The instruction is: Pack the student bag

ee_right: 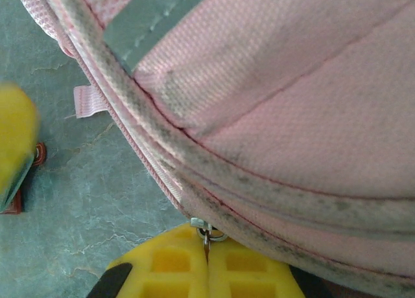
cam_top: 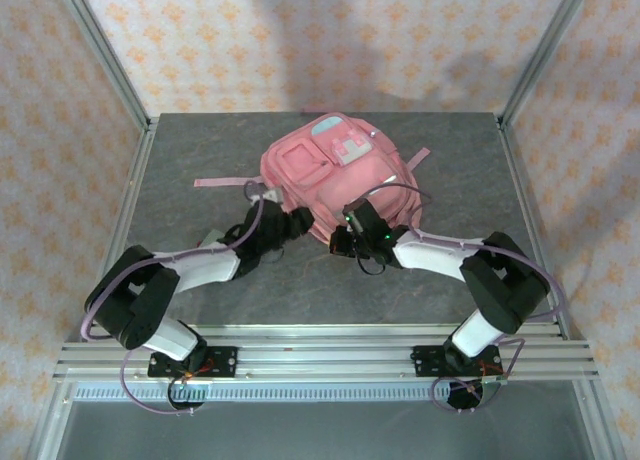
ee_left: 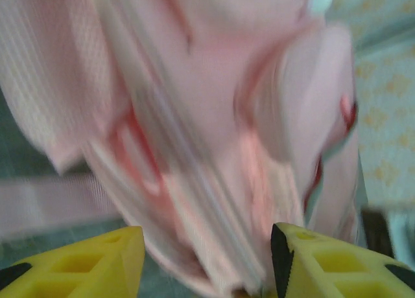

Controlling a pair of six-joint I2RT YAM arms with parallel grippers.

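Note:
The student bag (cam_top: 340, 175), a large pink backpack with a teal and white front patch, lies in the middle of the grey table. My left gripper (cam_top: 298, 220) sits at the bag's near left edge. In the left wrist view it (ee_left: 207, 259) is open, its yellow fingers (ee_left: 97, 262) apart, with blurred pink bag fabric (ee_left: 207, 116) hanging between them. My right gripper (cam_top: 340, 242) is at the bag's near edge. In the right wrist view it (ee_right: 207, 246) is shut on the small metal zip pull (ee_right: 206, 231) under the grey-trimmed seam (ee_right: 272, 188).
A pink strap (cam_top: 225, 182) trails left on the table (cam_top: 200, 150), and another strap (cam_top: 418, 160) sticks out on the bag's right. A small pink tag (ee_right: 87, 100) hangs off the bag's edge. Metal frame posts stand at the table's corners, with a rail (cam_top: 320, 355) along the near edge.

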